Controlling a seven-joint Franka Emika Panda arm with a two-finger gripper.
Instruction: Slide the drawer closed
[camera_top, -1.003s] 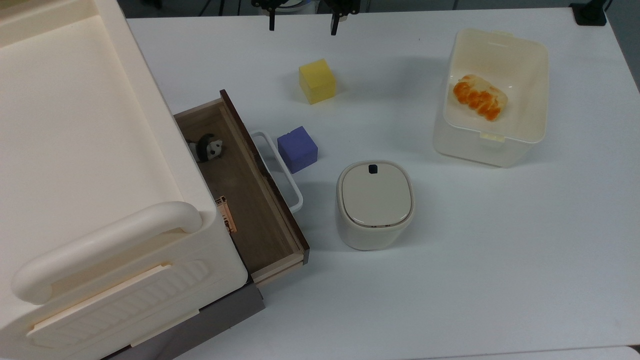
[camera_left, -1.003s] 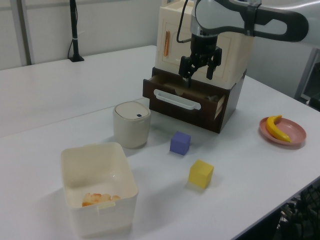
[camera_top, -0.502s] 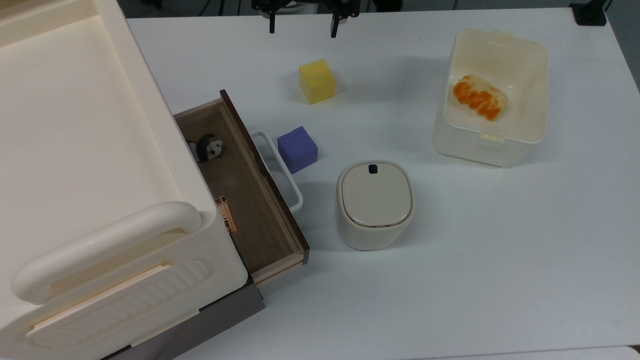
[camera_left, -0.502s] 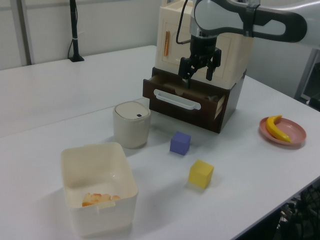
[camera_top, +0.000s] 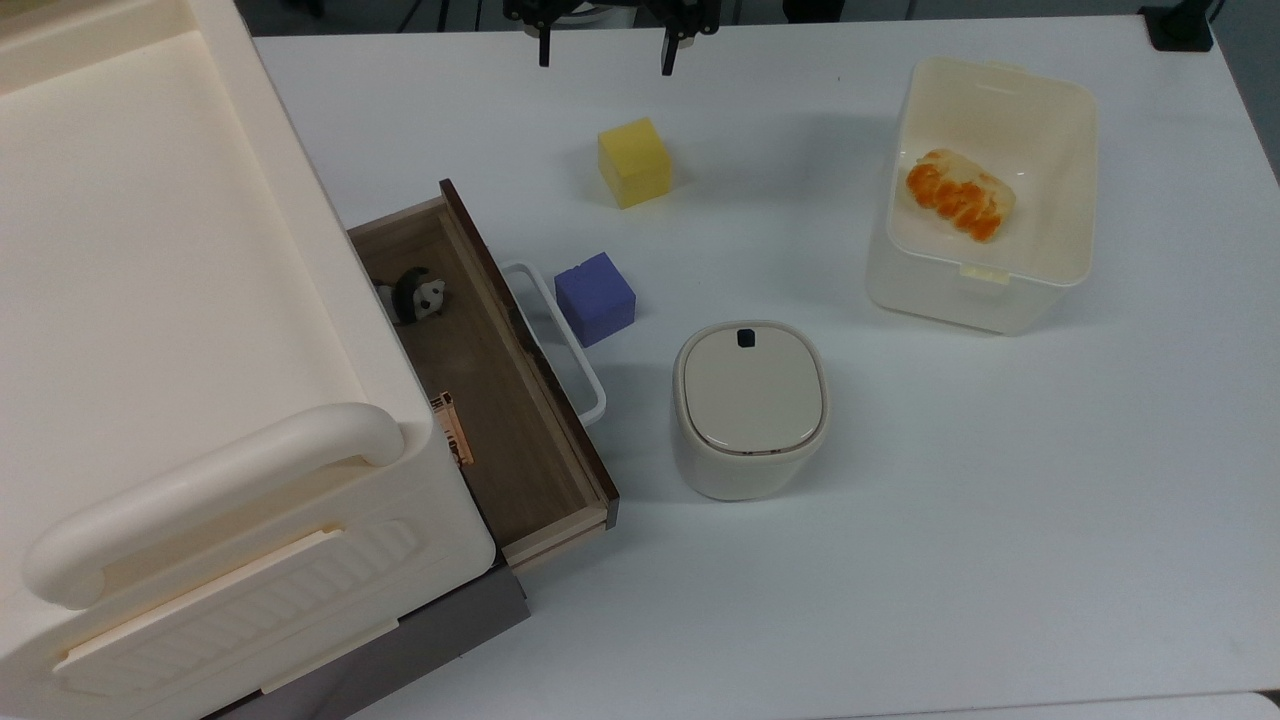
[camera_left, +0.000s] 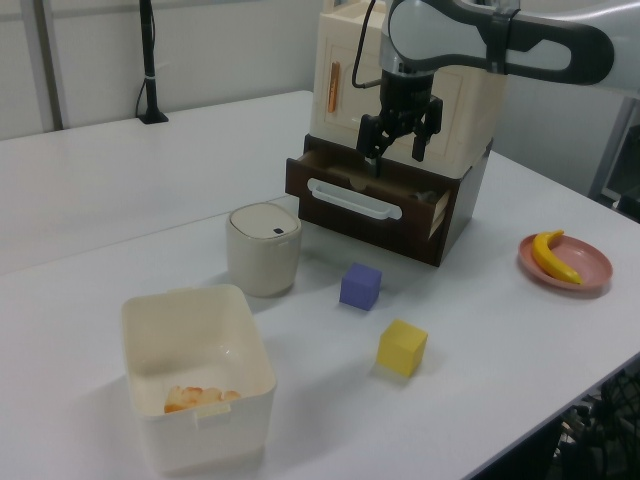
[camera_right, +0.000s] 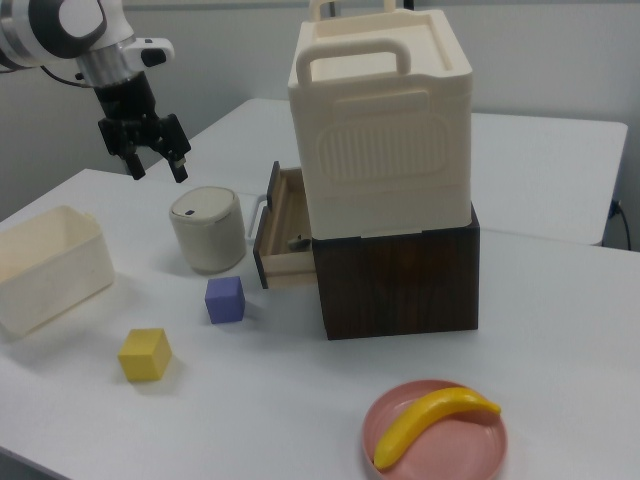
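- On the white desk stand two foam cubes, one yellow cube and one purple cube, one lidded cream canister, one open cream tub holding an orange-striped food piece, one pink plate with one banana, and one cabinet with a cream carry-case top.
- Low in that cabinet, the drawer is pulled out toward the purple cube and canister; it is long and shallow, with a brown wood-grain floor, a dark brown front panel and a thin white loop handle.
- Inside the drawer lies one small panda figure.
- Up above the desk, the gripper hangs with its two fingers spread wide, grasping nothing and touching nothing; in the top view it is beyond the yellow cube, well apart from the drawer.
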